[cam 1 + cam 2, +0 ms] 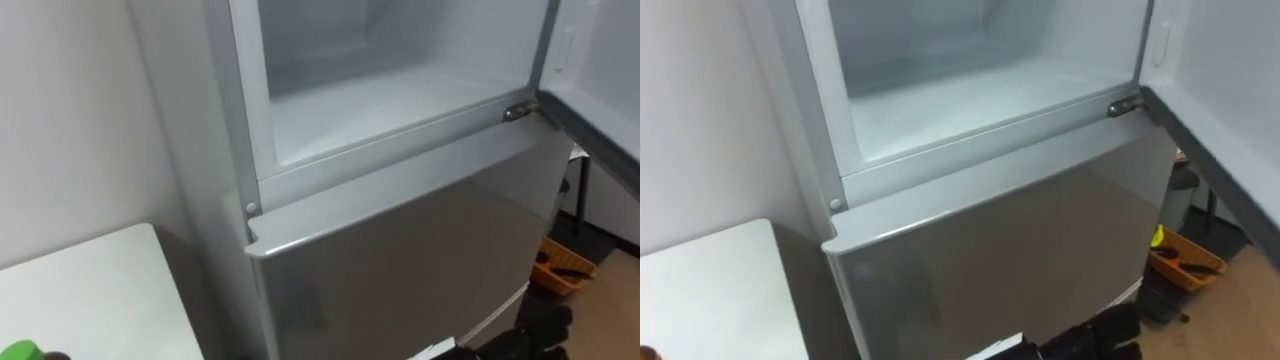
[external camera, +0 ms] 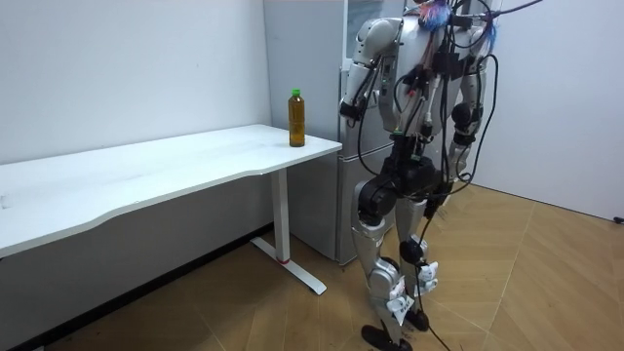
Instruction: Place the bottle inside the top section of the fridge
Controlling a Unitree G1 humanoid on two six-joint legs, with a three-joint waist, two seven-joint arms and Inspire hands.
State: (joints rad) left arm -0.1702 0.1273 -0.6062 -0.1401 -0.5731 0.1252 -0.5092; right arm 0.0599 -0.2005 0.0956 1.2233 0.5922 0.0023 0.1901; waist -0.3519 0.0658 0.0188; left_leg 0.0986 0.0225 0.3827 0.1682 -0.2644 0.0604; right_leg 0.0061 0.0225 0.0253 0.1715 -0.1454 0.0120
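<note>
Bottle (image 2: 296, 118), just one, upright on one table (image 2: 146, 172), one fridge (image 1: 400, 250) open

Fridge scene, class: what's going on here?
The robot stands facing the fridge, next to the white table. The upper compartment is open and empty, with its door swung out to the right. The bottle stands upright and untouched near the table's corner, so it has not yet been put in.

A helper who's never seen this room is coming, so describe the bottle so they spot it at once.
Look at the long white table along the wall. At its end next to the fridge stands the bottle, upright near the corner. It is the only thing on the table: amber inside, green cap.
</note>
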